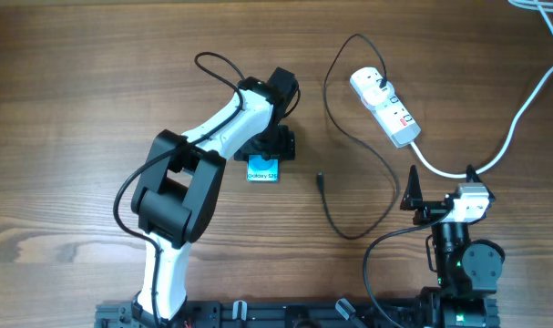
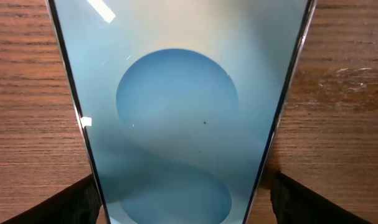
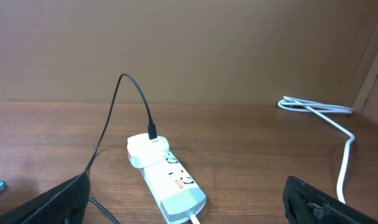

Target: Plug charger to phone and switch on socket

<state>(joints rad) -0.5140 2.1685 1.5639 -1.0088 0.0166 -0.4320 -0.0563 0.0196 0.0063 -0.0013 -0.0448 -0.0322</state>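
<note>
Overhead: left hand (image 1: 274, 146) sits over teal-screened flat smartphone (image 1: 263, 169) on wooden tabletop (image 1: 76, 91); screen reads "Galaxy".
Left wrist: fingers (image 2: 64, 205) pinch smartphone's long edges.
Right wrist: right hand (image 3: 185, 180) wide apart, empty, facing white oblong power strip (image 3: 170, 186); its red marks unreadable.

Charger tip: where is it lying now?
In the overhead view, the charger tip lies near the middle, just right of the phone, not touching it.

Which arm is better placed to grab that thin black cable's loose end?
Right. The open right gripper holds nothing, and the thin black charger cable's connector tip lies on its side of the teal-screened phone, which the left gripper straddles.
</note>
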